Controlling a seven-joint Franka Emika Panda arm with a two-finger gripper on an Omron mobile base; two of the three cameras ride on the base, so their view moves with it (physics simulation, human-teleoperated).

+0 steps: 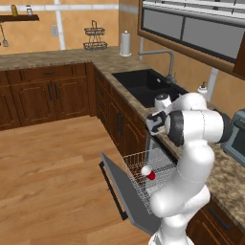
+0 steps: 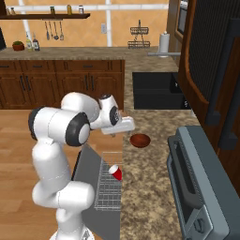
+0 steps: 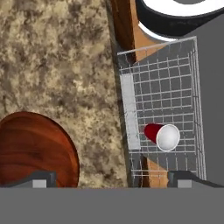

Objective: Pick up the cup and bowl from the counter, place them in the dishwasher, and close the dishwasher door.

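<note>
Speckled granite counter (image 2: 154,126) above dark cabinets, reddish-brown bowl (image 2: 139,139) resting on it near the edge, red cup (image 2: 115,172) lying on its side in the dishwasher (image 1: 152,173) rack, dishwasher door (image 1: 122,186) dropped open, gripper (image 3: 112,178) fingers spread apart, empty, above the counter edge between bowl and rack.

The cup (image 3: 162,136) is lying on its side in the dishwasher rack (image 3: 166,100) (over the dropped door (image 1: 122,189)), while the bowl (image 2: 140,140) is sitting on the worktop (image 2: 154,187) beside it.
</note>
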